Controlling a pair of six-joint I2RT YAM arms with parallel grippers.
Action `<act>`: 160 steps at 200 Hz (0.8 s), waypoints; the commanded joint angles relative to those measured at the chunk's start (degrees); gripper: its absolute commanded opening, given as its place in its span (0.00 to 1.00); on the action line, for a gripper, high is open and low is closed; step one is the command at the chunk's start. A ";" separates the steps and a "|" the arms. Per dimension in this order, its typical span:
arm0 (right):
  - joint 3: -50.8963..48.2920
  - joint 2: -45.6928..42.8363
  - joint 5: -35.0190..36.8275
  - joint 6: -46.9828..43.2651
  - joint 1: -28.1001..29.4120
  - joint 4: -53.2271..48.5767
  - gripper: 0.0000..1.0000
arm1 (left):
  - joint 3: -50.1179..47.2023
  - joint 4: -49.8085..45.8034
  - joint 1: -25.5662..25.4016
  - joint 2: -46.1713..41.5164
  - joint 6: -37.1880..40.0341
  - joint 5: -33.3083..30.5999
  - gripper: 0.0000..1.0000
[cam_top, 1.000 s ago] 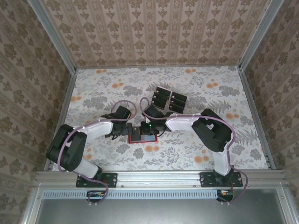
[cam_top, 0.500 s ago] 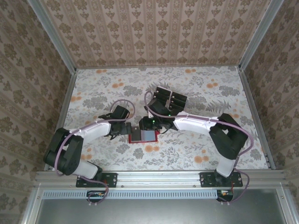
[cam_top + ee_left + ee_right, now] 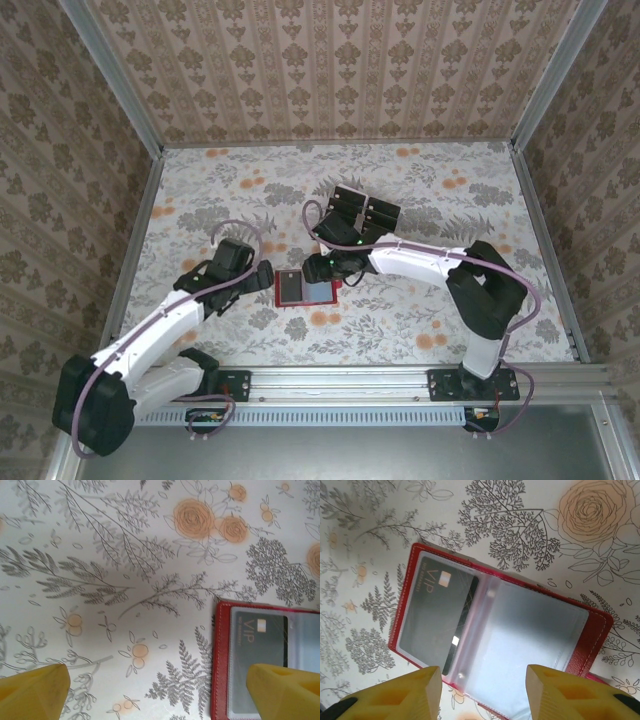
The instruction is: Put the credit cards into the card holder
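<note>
One wallet (image 3: 530,625) — below right end effector (image 3: 482,692)

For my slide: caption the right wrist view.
Open right claw over the open wallet, one VIP card tucked inside.

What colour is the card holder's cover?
The card holder is red with greyish clear pockets, best seen in the right wrist view.
</note>
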 commanded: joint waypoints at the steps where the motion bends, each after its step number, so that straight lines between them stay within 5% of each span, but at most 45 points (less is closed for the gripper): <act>1: 2.06 1.43 1.51 -2.50 -0.21 -3.34 0.49 | -1.44 2.41 0.38 -0.30 -3.29 3.77 1.00; 160: 3.93 9.85 -1.84 -0.37 -0.79 -1.20 0.52 | -3.25 4.73 -5.33 1.46 -4.04 2.35 1.00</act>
